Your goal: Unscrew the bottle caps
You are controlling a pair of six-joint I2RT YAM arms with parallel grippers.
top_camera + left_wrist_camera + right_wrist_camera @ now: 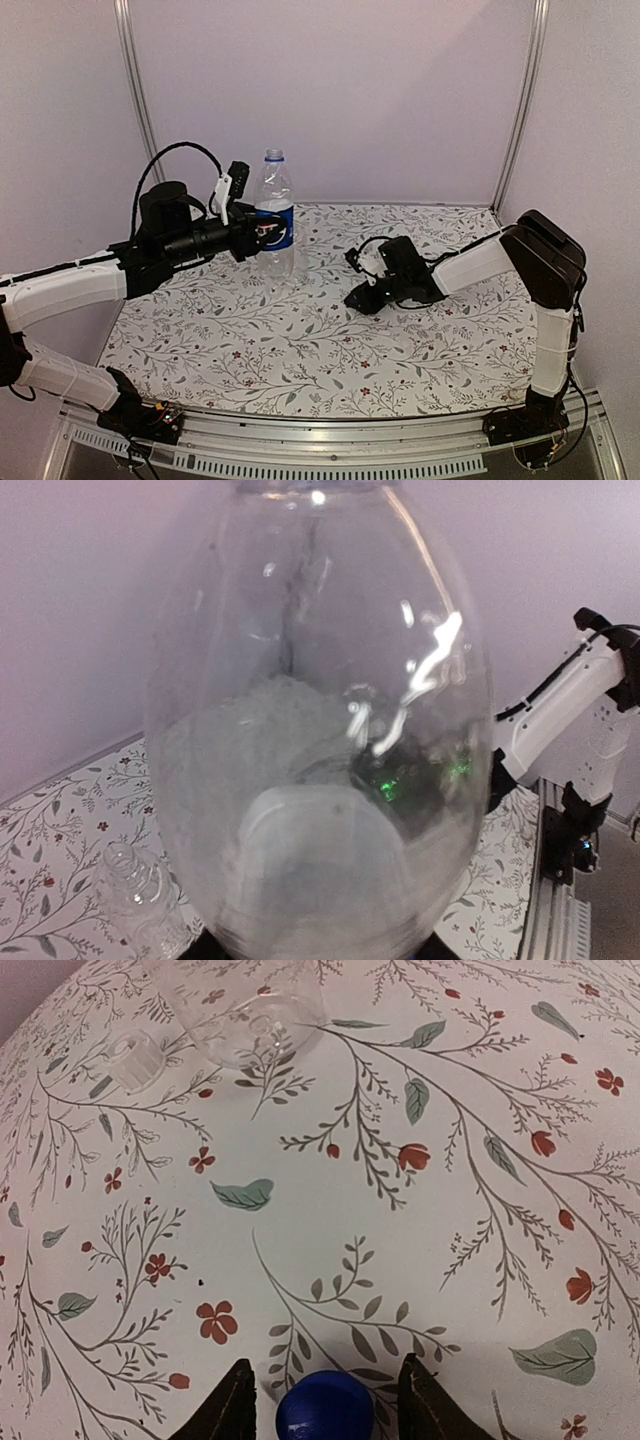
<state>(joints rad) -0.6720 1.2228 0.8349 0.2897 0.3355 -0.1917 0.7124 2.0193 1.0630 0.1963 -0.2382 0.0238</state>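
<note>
The Pepsi bottle [274, 215] is held upright in the air over the back left of the table, its neck end pale. My left gripper [255, 238] is shut on its labelled middle. In the left wrist view the bottle [320, 680] fills the frame and hides the jaws. The blue cap [325, 1407] lies on the table between the fingers of my right gripper [325, 1400], which is open with a gap on each side. The plain bottle [255, 1015] lies on its side ahead, and shows small in the left wrist view [135, 890]. A clear cap or neck ring [130, 1060] sits at its end; I cannot tell which.
The floral tablecloth [300, 340] covers the table. Pale walls with metal posts [135, 90] close in the back and sides. The right arm [540, 260] bends in from the right edge.
</note>
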